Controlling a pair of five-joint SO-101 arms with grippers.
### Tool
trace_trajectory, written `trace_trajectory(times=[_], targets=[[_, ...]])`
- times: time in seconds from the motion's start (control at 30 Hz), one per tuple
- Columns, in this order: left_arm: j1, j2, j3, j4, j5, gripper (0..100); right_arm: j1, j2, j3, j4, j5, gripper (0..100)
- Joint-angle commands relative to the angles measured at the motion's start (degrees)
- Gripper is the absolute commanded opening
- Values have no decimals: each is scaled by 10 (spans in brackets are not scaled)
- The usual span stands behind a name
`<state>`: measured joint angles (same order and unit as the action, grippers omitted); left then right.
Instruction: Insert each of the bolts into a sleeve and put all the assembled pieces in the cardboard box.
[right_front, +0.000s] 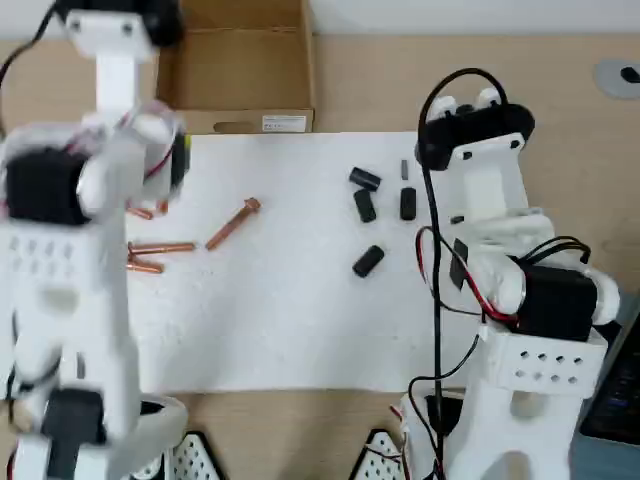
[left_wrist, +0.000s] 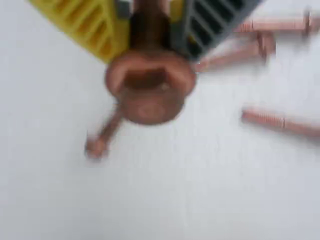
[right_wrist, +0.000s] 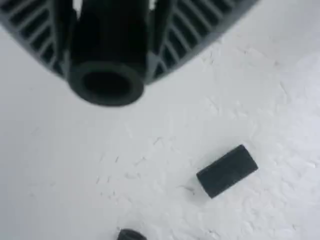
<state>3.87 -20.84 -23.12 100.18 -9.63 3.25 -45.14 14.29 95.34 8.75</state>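
Okay, white mat under both arms, and one box at its far edge on my left arm's side, so that arm is the nearer one for the drop later.

Left gripper: jaws are pressed onto a bolt. The head pokes out past the tips and the shank runs back between them, so its long axis lies along the gripper.

Right gripper: it's pinching a sleeve, held lengthwise the same way, with the open bore facing out of the jaws.

Here's what matters. Bolt and sleeve are well apart, with the sleeve off to the right of the bolt across the mat. I reckon the two axes have to be brought into line, and the bolt's free end looks to be the head, which could be awkward.

Counting now. There are five bolts: one held and four loose bolts lying on the mat near the left arm. From above I count four loose sleeves beside the right arm. I can't tell whether the pinched one is among them.
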Motion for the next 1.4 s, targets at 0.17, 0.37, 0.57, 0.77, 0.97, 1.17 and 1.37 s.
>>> trace_trajectory(times=[0.17,0.37,0.57,0.77,0.97,1.17,1.37], targets=[[2,-276,319,-98,50,0,5,-101,119,-84,-33,9],[2,-441,558,-238,105,0,4,-214,271,-183,-55,9],[3,-591,725,-351,151,0,0,-350,418,-295,-95,9],[6,-717,815,-401,204,0,-65,-474,524,-328,-119,9],[8,-806,860,-402,237,0,-196,-566,589,-328,-152,9],[75,-839,881,-405,276,0,-307,-617,625,-360,-154,9],[114,-838,881,-458,353,1,-433,-653,662,-384,-152,9]])
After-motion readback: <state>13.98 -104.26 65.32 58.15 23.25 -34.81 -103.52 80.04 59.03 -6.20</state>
